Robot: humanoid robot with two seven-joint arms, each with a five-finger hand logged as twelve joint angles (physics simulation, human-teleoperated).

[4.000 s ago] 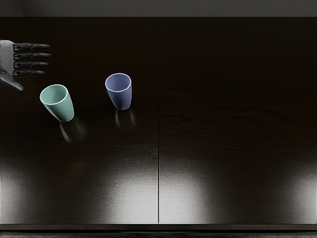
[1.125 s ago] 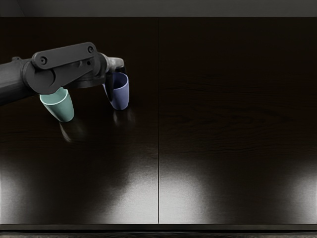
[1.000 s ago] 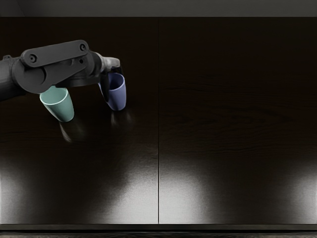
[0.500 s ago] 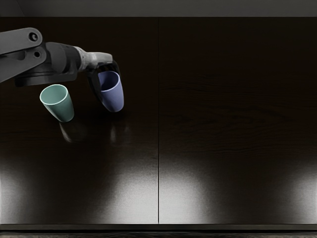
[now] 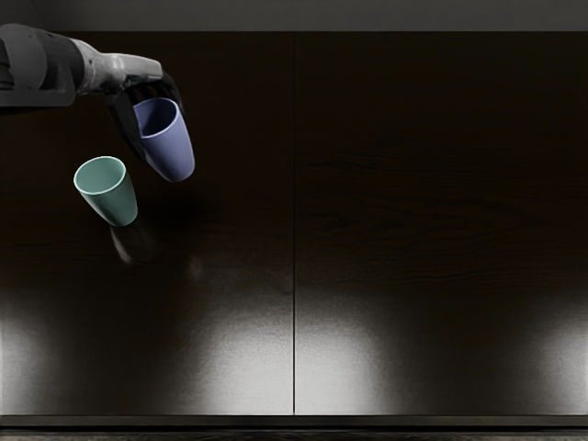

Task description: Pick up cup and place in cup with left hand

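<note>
My left hand [image 5: 147, 115] reaches in from the upper left with its dark fingers curled around the purple cup [image 5: 171, 148]. That cup is off the table, slightly tilted, its mouth facing up. Part of its left side and rim is hidden by the fingers. The green cup [image 5: 110, 194] stands on the table, mouth up, below and to the left of the purple one; the two are apart. My right hand is out of view.
The dark table [image 5: 413, 202] has a seam down its middle and a front edge along the bottom of the view. Bright reflections lie on its near part.
My left hand came in over the table and closed on the purple cup. The cup has since risen and moved left and toward the far side. The green cup has stayed put.
</note>
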